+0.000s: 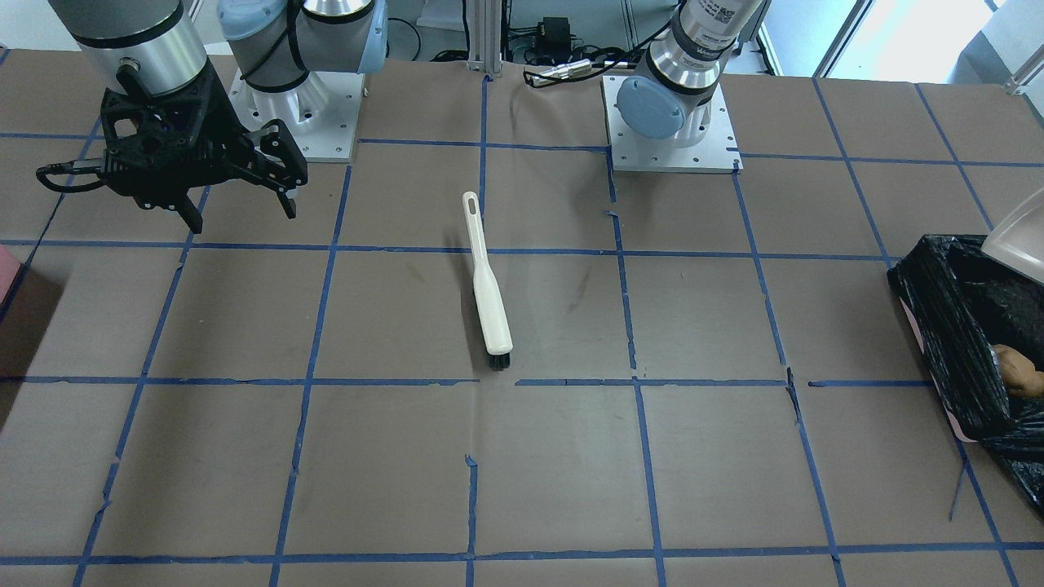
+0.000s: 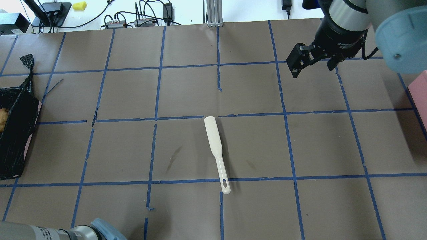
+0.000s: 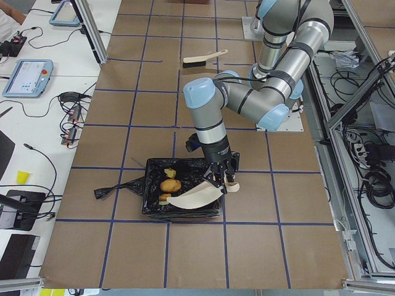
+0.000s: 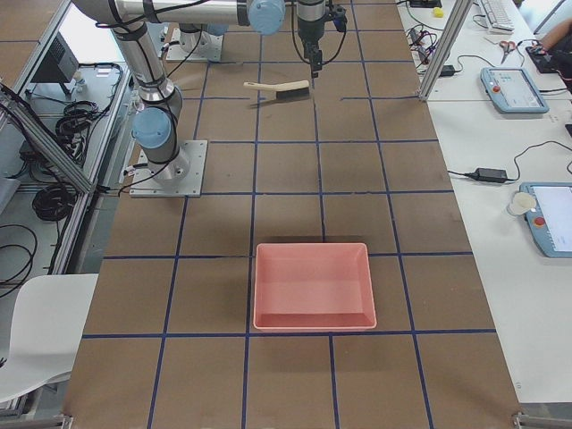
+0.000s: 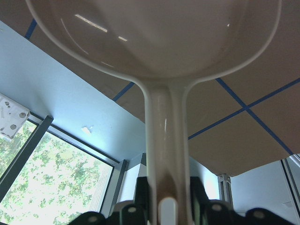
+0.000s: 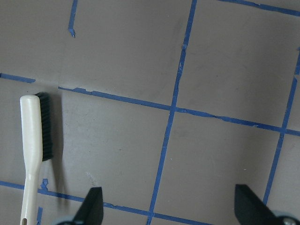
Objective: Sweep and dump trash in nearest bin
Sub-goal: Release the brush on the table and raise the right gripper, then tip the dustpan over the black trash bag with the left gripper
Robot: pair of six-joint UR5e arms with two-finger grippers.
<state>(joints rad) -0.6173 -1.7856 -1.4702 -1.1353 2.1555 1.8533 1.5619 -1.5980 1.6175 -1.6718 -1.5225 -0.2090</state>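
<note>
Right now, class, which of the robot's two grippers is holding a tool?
The left gripper: it is shut on the handle of the cream dustpan, over the black-lined bin. The right gripper hangs open and empty, the brush lying loose on the table.

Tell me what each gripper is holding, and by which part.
The left gripper grips the cream plastic dustpan by its handle, above the black-bag-lined bin. The right gripper is open and empty; the cream brush lies on the table.

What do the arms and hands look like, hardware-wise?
Left arm and right arm: silver-grey tubes, pale-blue joint caps. Left hand and right hand: black, open-framed, two fingers. Black cable loops off the right wrist; QR label on the left arm.
</note>
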